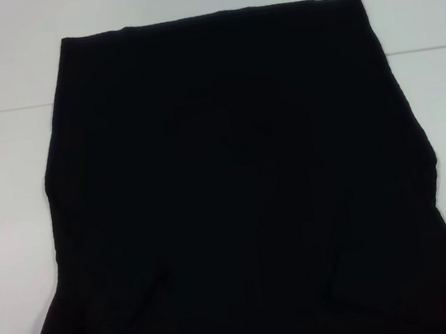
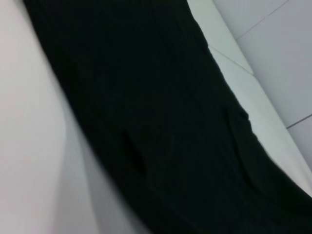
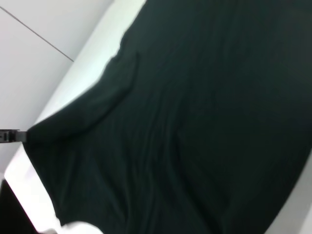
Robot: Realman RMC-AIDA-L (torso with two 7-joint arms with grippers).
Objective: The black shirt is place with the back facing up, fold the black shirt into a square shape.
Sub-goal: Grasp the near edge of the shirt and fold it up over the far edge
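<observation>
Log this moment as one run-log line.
black shirt: spread flat, plain side up, unfolded | table: white | grippers: only left in head view

A plain white bench (image 1: 12,205) shows around the shirt in the head view, evenly lit, with a faint seam line running across its far part. Both wrist views show pale grey floor tiles (image 2: 278,53) with thin dark joints beyond the bench edge.
</observation>
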